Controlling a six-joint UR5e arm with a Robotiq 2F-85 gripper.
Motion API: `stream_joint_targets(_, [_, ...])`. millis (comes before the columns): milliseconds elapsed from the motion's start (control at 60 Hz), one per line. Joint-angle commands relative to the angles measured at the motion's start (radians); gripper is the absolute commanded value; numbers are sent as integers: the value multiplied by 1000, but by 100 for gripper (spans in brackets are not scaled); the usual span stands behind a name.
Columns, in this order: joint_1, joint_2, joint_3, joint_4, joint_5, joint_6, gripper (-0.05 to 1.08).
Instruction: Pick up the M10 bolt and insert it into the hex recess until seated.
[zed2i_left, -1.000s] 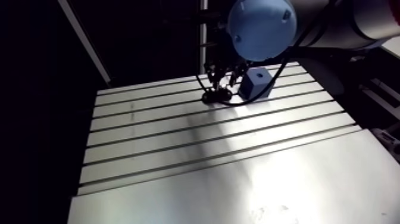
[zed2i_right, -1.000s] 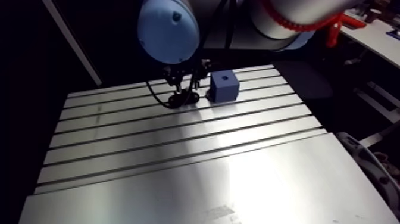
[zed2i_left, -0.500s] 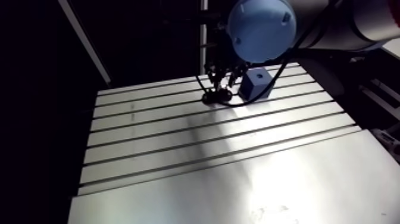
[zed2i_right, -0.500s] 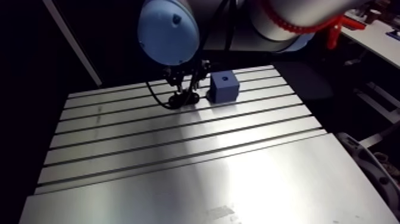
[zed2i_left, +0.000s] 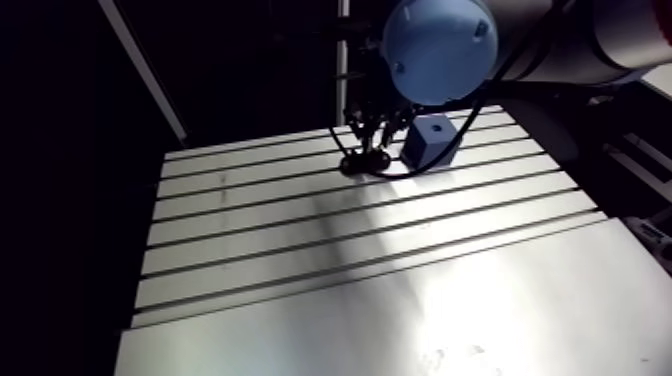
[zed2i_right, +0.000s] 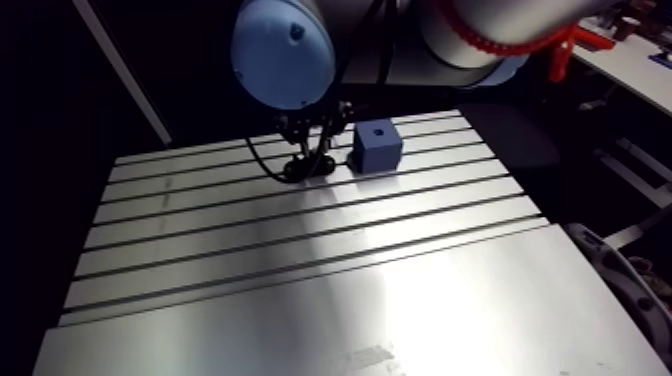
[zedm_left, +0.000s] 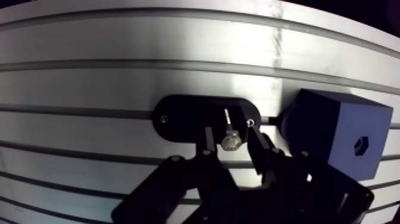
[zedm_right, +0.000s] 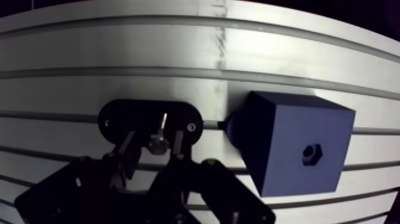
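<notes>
– While the fingers (zedm_left: 258, 152) stand either side of it, where does the bolt (zedm_left: 231, 142) sit?
– On a black holder (zedm_left: 184, 116) near the table's (zedm_left: 119, 42) far edge, right of the middle. In the wrist view the hex head is nearest the fingers and the bright shank points away from them. I can't tell whether it lies flat or is propped.
– Have they got it?
– I'd say not. They're partly open, with a sliver of dark between each one and the head, and they hold nothing.
– And the target?
– A blue block (zedm_left: 324, 128) just beside the holder, towards the far right corner. Its recess (zedm_left: 361, 145) is a small hex hole in the top face.
– How will the bolt handle?
– It looks like steel: rigid, small, light for this arm, nothing to break. It's smooth, though, so a loose pinch could let it swivel or slip. I'd close squarely on two opposite flats of the head, or on the shank just behind it, to hold the axis true. The flats must line up with the recess, and a tilted bolt would likely jam at the mouth.
</notes>
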Motion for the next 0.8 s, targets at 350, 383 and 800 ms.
stream_joint_targets(350, [3, 3, -2, 0, -3, 0, 61])
stream_joint_targets(383, [3, 3, -2, 0, -3, 0, 61])
stream_joint_targets(800, [3, 5, -2, 0, -5, 0, 61])
